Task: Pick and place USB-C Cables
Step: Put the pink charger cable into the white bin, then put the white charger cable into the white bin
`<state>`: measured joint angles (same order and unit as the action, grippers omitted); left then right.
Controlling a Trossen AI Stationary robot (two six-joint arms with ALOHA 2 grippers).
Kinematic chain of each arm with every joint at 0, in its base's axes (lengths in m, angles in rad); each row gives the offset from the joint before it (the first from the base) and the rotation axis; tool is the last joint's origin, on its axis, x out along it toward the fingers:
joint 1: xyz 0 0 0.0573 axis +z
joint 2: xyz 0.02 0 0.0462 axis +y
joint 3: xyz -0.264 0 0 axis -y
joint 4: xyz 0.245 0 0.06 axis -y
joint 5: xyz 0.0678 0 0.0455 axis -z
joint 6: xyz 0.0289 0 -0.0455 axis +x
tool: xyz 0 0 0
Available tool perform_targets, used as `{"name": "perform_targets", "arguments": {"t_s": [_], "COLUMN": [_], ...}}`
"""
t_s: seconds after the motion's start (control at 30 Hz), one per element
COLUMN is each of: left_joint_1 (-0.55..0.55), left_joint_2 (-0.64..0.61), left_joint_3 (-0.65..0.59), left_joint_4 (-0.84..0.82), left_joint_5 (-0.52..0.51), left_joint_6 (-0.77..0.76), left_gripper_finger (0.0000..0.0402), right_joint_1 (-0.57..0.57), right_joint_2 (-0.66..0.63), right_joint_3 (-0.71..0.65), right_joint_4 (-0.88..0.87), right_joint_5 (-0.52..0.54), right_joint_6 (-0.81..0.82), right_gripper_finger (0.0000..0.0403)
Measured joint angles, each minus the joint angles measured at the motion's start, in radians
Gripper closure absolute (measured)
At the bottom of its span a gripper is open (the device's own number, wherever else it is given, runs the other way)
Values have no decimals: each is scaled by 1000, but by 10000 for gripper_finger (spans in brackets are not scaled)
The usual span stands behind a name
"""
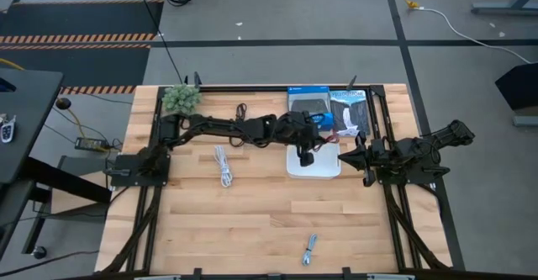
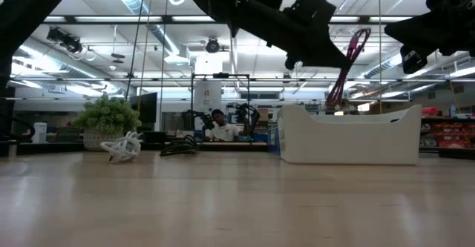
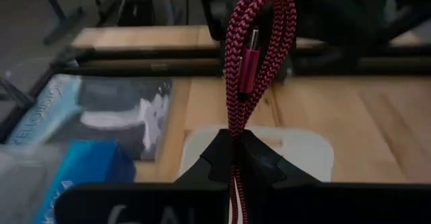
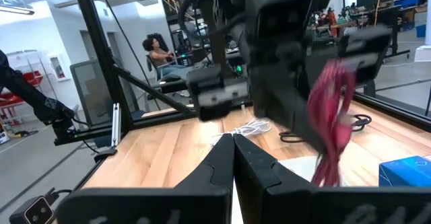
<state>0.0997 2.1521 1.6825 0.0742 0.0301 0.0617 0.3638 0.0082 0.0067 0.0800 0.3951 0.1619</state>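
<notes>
the left gripper (image 3: 237, 158) pinches the looped red cable (image 3: 259, 42) above the white tray (image 3: 303, 150).

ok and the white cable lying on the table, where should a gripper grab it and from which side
Grip the white cable across its middle, coming straight down from above. It lies flat on the wooden table as a long narrow bundle with bare wood on both sides, so the fingers could likely straddle it there.

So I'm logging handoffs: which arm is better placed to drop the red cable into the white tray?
Left. The left gripper is shut on the red cable and hangs over the white tray. The right gripper sits beside the tray, holding nothing.
</notes>
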Motion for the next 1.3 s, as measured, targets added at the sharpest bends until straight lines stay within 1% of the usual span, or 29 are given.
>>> {"name": "perform_targets", "arguments": {"t_s": [0.07,0.13,0.3,0.43,0.5,0.67,0.8,0.93,1.17,1.3], "left_joint_1": [-3,-6,-10,-9,-10,-11,-14,-14,-14,-12], "left_joint_2": [12,14,29,36,40,54,58,61,61,61], "left_joint_3": [1,0,-1,2,0,0,0,0,0,0], "left_joint_4": [-5,-55,-164,-200,-246,-266,-266,-274,-273,-272], "left_joint_5": [1,1,-42,-48,-49,-52,-76,-89,-124,-124], "left_joint_6": [3,8,84,138,166,186,185,163,151,116], "left_gripper_finger": [385,385,385,385,385,385,384,366,308,284], "right_joint_1": [0,0,0,0,0,0,0,0,0,0], "right_joint_2": [0,0,0,0,0,0,0,0,0,0], "right_joint_3": [0,0,0,0,0,0,0,0,0,0], "right_joint_4": [0,0,0,0,0,0,0,0,0,0], "right_joint_5": [0,0,0,0,0,0,0,0,0,0], "right_joint_6": [0,0,0,0,0,0,0,0,0,0], "right_gripper_finger": [389,389,389,389,389,389,389,389,389,389]}}
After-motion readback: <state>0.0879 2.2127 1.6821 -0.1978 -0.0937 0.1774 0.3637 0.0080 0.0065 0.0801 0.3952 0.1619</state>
